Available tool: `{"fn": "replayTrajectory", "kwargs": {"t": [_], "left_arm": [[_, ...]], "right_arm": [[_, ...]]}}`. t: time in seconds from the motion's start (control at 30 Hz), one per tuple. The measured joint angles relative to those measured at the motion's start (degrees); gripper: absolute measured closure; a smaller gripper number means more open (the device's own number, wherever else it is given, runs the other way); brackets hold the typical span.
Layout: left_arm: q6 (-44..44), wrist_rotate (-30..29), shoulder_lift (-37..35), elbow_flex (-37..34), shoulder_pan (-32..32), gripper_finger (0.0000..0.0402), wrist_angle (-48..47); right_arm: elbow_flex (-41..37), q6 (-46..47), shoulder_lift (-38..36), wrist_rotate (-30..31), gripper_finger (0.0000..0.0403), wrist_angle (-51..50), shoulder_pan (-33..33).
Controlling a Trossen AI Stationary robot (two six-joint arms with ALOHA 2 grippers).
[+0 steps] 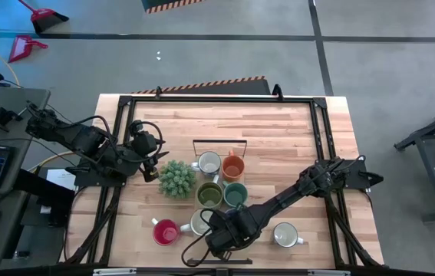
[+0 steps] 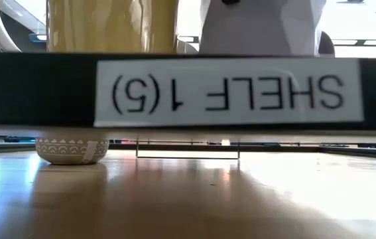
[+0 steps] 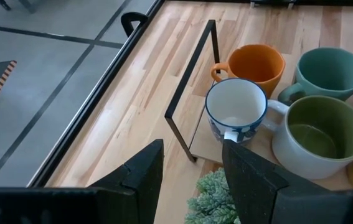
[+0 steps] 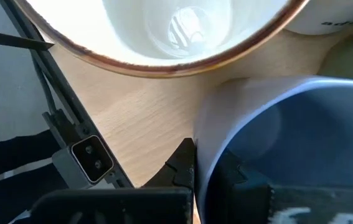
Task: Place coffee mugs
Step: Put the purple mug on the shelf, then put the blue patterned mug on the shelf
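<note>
The right gripper [image 4: 210, 171] was closed on the rim of the blue-grey mug [image 4: 288, 137], one finger inside the wall and one outside; in the high view it sat at the table's [image 1: 278, 130] front edge, just beside a cream-white mug [image 4: 164, 31], with the red mug further left. The left gripper [image 3: 192, 180] stood with jaws apart and empty, hovering above the spiky potted plant [image 1: 177, 179] at the table's left-centre.

Ahead of the left gripper lay a cluster by a black wire frame [image 3: 188, 93]: the patterned white-grey mug [image 3: 235, 111], the orange mug [image 3: 254, 62], the teal green mug [image 3: 332, 71] and the olive green mug [image 3: 322, 134], all upright and near touching; a second cream-white mug [image 1: 285, 234] sat apart towards the front right. The low view was largely blocked by a band labelled SHELF 1(5) [image 2: 227, 91]; below it the plant's patterned pot rested on the wood.
</note>
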Motion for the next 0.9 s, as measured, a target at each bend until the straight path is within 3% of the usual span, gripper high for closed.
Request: {"fn": "replayTrajectory", "kwargs": {"t": [0.17,0.6,0.9], "left_arm": [[0.0,0.0,0.0,0.0,0.0,0.0248,0.0],[-0.1,0.0,0.0,0.0,0.0,0.0248,0.0],[-0.1,0.0,0.0,0.0,0.0,0.0248,0.0]], "right_arm": [[0.0,0.2,0.0,-0.1,0.0393,0.2,-0.1],[0.1,-0.1,0.0,-0.4,0.0314,-0.2,-0.1],[2.0,0.1,-1.1,-1.3,0.0304,-2.7,-0.2]]}}
